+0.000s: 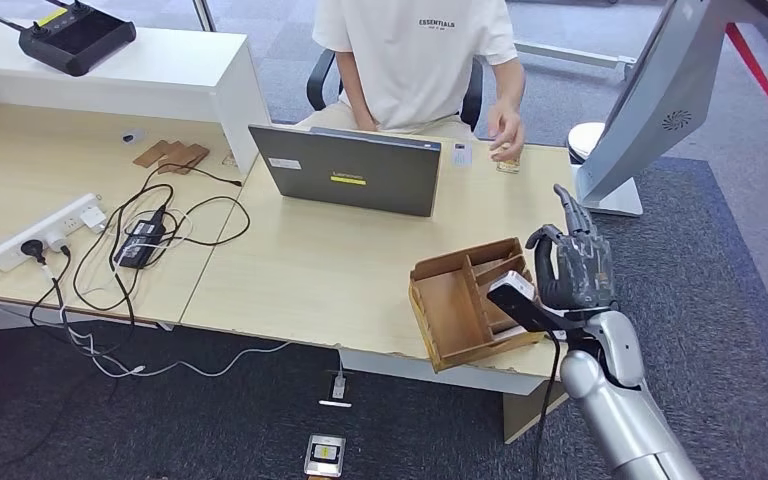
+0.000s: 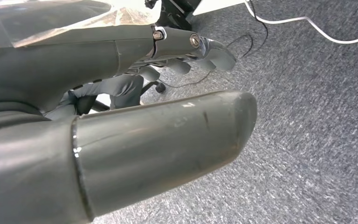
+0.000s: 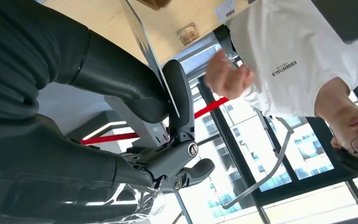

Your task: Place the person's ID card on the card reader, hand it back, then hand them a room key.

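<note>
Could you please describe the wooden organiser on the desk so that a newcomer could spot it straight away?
Start at the open grey laptop on the light wooden desk. Nearer the robot, by the desk's front edge, sits the wooden organiser, beside the right hand. It alone is a divided brown tray.

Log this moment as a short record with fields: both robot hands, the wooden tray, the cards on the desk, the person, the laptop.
right robot hand: raised beside the wooden tray, fingers apart, holding a thin flat item
left robot hand: hangs over grey carpet, holding nothing
wooden tray: compartmented, at the desk's near edge by the right hand
cards: a white card and a small item lie on the desk's far side
person: seated opposite, hand over the small item
laptop: open, back towards the robot
</note>
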Robot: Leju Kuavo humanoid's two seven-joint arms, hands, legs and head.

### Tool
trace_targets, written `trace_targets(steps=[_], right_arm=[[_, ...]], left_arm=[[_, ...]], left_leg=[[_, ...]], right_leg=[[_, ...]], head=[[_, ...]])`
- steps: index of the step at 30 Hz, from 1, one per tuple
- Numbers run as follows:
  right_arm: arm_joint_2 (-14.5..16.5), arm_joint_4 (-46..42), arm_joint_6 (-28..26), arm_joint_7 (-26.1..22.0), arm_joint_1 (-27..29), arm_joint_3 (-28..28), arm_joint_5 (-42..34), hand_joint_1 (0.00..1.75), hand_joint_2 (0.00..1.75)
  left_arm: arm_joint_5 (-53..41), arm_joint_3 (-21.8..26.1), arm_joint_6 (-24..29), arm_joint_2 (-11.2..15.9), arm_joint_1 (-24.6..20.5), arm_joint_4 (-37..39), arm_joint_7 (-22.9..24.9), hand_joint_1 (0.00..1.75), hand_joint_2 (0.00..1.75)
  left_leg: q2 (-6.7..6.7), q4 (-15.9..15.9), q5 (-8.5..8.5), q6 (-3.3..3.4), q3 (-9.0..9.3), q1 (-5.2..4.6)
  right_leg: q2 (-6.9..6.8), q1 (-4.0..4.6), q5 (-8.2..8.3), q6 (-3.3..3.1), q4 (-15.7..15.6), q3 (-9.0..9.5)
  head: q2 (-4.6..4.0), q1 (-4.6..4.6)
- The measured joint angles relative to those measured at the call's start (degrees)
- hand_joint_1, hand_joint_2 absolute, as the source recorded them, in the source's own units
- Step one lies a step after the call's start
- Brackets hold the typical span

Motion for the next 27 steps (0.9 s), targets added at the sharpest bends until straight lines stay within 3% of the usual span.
trace_targets(steps=[4,12,20,27], right_arm=[[1.2,0.4,0.6,-1.1,-2.6,-0.4,0.7,1.75,1.75],[5.6,10.6,1.2,-4.9,-16.0,-0.9,1.8,1.75,1.75],[7.7,21.4,5.0,-2.8,-25.1,-1.2,3.7,1.75,1.75],[8.4,28.3,6.8,-0.4,-28.1,-1.2,5.1,1.75,1.75]], left_arm=[[-1.4,0.0,-1.0,-0.3,-0.7,0.0,0.2,0.0,0.0],[-5.2,-0.7,-3.9,-1.3,-3.5,-0.1,1.2,0.0,0.0],[-8.0,-2.1,-6.7,-2.4,-6.3,-0.3,1.6,0.0,0.0],[-9.1,-3.3,-7.8,-3.1,-7.9,-0.3,1.6,0.0,0.0]], left_leg=[[0.0,0.0,0.02,-0.02,-0.03,-0.01],[0.0,0.0,0.13,-0.03,-0.06,0.0],[-0.03,0.0,0.12,-0.02,-0.1,0.0],[-0.02,0.0,0.12,-0.02,-0.09,0.0]], right_leg=[[0.01,0.0,0.02,-0.01,0.0,-0.03],[0.05,0.0,0.11,-0.04,0.1,-0.1],[0.02,-0.01,0.11,-0.04,0.0,-0.11],[0.03,0.0,0.12,-0.04,0.0,-0.12]], head=[[0.0,0.01],[0.0,0.0],[0.0,0.0],[0.0,-0.01]])
